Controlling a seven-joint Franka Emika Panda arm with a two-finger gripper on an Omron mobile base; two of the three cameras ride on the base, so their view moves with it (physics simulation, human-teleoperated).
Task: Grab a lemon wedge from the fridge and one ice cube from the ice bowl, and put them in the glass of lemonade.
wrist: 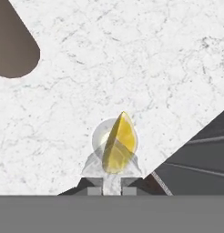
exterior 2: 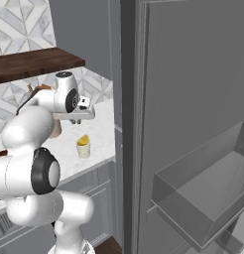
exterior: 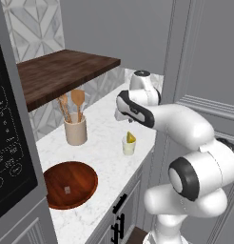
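The glass of lemonade [exterior: 128, 147] stands on the white marble counter near its front edge. The lemon wedge [exterior: 131, 137] sits in it, its yellow point sticking up above the rim [wrist: 118, 143]. My gripper [exterior: 120, 117] hangs a short way above the glass, apart from the wedge. Its fingertips [wrist: 94, 187] stand close together with a clear ice cube between them. The ice bowl [exterior: 85, 174], reddish-brown wood, lies at the counter's near left with one ice cube [exterior: 67, 190] in it. The fridge [exterior 2: 193, 74] stands to the right with its door open.
A beige crock [exterior: 75, 131] with wooden spoons stands behind and left of the glass. A dark wooden shelf [exterior: 62, 71] overhangs the back of the counter. The fridge door's clear bin [exterior 2: 208, 193] juts out at the right. Grey cabinets with black handles [exterior: 120, 217] sit below.
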